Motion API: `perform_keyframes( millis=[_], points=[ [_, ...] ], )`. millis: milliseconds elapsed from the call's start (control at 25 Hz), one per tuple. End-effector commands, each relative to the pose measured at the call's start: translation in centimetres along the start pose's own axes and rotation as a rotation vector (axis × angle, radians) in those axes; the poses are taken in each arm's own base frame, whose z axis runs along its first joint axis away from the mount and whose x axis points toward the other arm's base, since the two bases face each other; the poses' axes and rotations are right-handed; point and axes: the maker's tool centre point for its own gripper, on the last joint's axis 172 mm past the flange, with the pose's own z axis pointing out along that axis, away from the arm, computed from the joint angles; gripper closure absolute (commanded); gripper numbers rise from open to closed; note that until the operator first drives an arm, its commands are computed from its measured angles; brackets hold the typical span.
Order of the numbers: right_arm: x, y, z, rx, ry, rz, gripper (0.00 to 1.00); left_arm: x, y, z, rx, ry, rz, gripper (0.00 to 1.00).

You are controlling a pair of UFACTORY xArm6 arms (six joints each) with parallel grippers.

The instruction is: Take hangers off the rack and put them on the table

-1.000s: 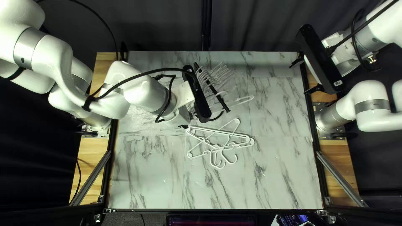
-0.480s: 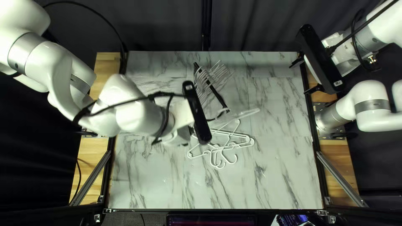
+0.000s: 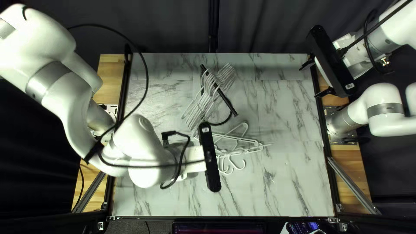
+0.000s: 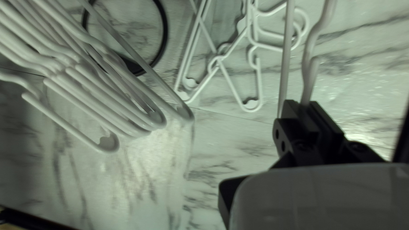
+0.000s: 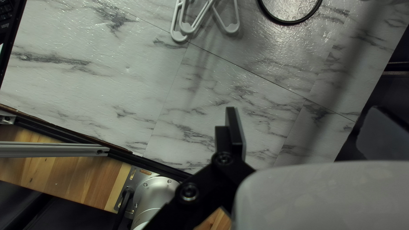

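left gripper point(image 4: 303, 106) clamped on a white plastic hanger point(image 4: 307, 51), near side of the black metal rack point(image 3: 225, 100). watch your drop: low or tilted, it could snag the loose white hangers point(image 4: 259, 81) near-side of the rack. right gripper point(image 3: 310, 81) open, right of the rack.

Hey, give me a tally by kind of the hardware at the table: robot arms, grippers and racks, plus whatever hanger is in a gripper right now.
Robot arms: 2 (left arm, right arm)
Grippers: 2 (left gripper, right gripper)
Racks: 1 (black rack)
Hangers in a gripper: 1 (white hanger)
Total: 6
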Motion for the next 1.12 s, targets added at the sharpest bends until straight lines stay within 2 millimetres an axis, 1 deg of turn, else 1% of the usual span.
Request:
perform_keyframes(
  millis=[40,240,280,320,440,560,680,760,840,880,960,1120],
  points=[
    [0.0,0.0,0.0,0.0,0.0,0.0,0.0,-0.1,-0.8,0.1,0.023,-0.009,-0.006,1.0],
    [0.0,0.0,0.0,0.0,0.0,0.0,0.0,-0.1,-0.8,0.1,0.023,-0.009,-0.006,1.0],
    [0.0,0.0,0.0,0.0,0.0,0.0,0.0,-0.3,-0.5,0.3,0.032,-0.017,-0.005,1.0],
    [0.0,0.0,0.0,0.0,0.0,0.0,0.0,-0.3,0.2,1.2,0.075,-0.033,0.022,1.0],
    [0.0,0.0,0.0,0.0,0.0,0.0,0.0,-0.8,1.1,3.3,0.182,-0.067,0.06,1.0],
    [0.0,0.0,0.0,0.0,0.0,0.0,0.0,-1.3,1.4,4.2,0.287,-0.082,0.076,1.0],
    [0.0,0.0,0.0,0.0,0.0,0.0,0.0,-1.7,1.5,5.2,0.398,-0.099,0.074,1.0],
    [0.0,0.0,0.0,0.0,0.0,0.0,0.0,-2.3,1.0,6.5,0.494,-0.111,0.067,1.0],
    [0.0,0.0,0.0,0.0,0.0,0.0,0.0,-2.7,0.8,7.1,0.571,-0.104,0.067,1.0],
    [0.0,0.0,0.0,0.0,0.0,0.0,0.0,-2.7,0.8,7.2,0.602,-0.098,0.069,1.0],
    [0.0,0.0,0.0,0.0,0.0,0.0,0.0,-2.9,0.4,6.6,0.713,-0.08,0.059,1.0],
    [0.0,0.0,0.0,0.0,0.0,0.0,0.0,-2.9,0.3,6.3,0.725,-0.076,0.057,1.0]
  ],
)
